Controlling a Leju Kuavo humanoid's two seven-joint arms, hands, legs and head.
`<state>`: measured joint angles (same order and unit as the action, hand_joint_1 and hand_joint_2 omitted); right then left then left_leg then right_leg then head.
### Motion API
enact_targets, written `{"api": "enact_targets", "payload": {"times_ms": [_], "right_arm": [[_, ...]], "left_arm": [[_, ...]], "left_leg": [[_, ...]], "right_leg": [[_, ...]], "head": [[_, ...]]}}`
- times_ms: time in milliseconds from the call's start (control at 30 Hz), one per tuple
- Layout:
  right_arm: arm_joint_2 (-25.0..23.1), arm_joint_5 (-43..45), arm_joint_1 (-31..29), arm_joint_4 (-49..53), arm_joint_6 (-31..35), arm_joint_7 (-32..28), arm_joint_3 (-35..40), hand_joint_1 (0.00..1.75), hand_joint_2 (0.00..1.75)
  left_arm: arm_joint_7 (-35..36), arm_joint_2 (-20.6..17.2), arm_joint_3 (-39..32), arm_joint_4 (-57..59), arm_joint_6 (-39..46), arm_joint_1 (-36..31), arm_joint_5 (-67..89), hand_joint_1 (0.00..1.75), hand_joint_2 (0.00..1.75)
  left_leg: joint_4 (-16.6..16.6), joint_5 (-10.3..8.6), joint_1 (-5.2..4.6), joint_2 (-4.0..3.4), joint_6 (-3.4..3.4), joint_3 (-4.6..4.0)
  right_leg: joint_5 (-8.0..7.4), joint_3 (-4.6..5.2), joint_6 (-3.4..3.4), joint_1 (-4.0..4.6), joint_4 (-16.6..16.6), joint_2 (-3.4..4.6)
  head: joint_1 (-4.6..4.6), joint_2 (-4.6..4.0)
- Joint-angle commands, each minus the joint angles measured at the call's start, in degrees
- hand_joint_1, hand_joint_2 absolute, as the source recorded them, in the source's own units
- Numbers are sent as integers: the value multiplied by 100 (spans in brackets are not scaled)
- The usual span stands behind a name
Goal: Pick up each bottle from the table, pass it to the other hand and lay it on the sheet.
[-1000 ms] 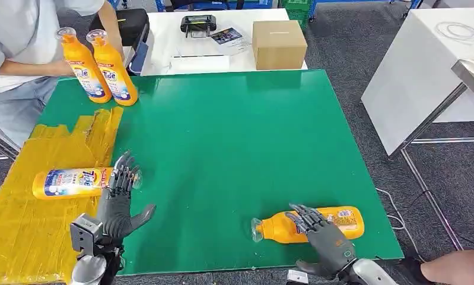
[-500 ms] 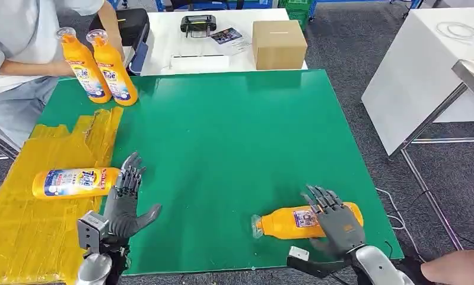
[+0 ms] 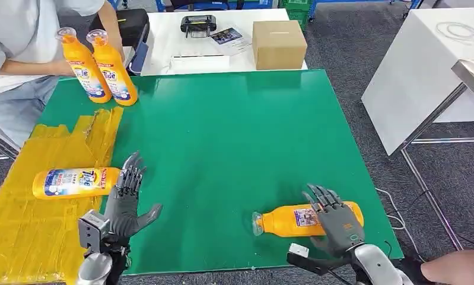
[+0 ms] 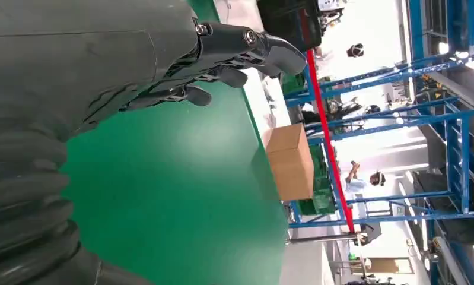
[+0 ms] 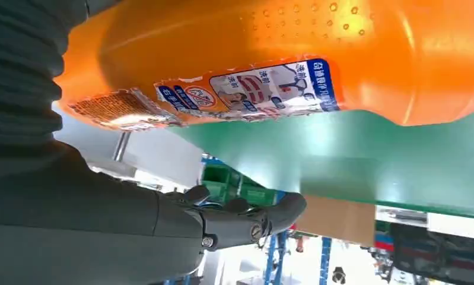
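Nearest, at the front edge of the green bench [image 3: 234, 130], the right hand [image 3: 335, 222] lies over the base end of an orange Tide detergent bottle [image 3: 293, 222] lying on its side, cap pointing toward the robot's left. The fingers [image 3: 320, 199] are spread across the top of the bottle; they are not gripping it. In the right wrist view the same bottle [image 5: 270, 65] sits just beside the hand [image 5: 163, 225], its printed label facing the camera, the bench surface [image 5: 341, 160] under it.

The left hand [image 3: 124, 199] is raised above the bench near its left front, fingers spread, holding nothing; the left wrist view confirms the hand [image 4: 133, 71] empty.

Just left of its fingers, a second Tide bottle [image 3: 74, 182] lies on its side on the yellow sheet [image 3: 21, 225].

At the far left corner two more Tide bottles [image 3: 101, 68] stand upright beside a seated person [image 3: 21, 53].

Beyond, a white table [image 3: 163, 35] carries a cardboard box [image 3: 278, 44].
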<state>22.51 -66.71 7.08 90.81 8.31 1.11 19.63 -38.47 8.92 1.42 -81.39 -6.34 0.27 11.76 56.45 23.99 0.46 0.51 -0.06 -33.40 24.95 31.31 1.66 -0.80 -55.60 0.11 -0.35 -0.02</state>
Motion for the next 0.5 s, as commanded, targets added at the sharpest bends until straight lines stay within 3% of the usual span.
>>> {"api": "enact_targets", "payload": {"times_ms": [33, 500], "right_arm": [[-245, -70, -513, -989, -351, -28, -239, 0, 175], [137, -161, -565, -1675, -834, 299, -372, 0, 175]], "left_arm": [[12, 9, -99, 492, -66, -327, -73, 0, 175], [38, -4, -19, 631, -96, -437, -60, 0, 175]], "left_leg": [[-6, 8, 5, -11, 2, 24], [-5, 1, 3, 9, 3, 24]], "right_leg": [[2, -26, -7, 7, 15, 5], [2, -27, -3, 4, 12, -13]], "head": [[2, 0], [0, 0]]}}
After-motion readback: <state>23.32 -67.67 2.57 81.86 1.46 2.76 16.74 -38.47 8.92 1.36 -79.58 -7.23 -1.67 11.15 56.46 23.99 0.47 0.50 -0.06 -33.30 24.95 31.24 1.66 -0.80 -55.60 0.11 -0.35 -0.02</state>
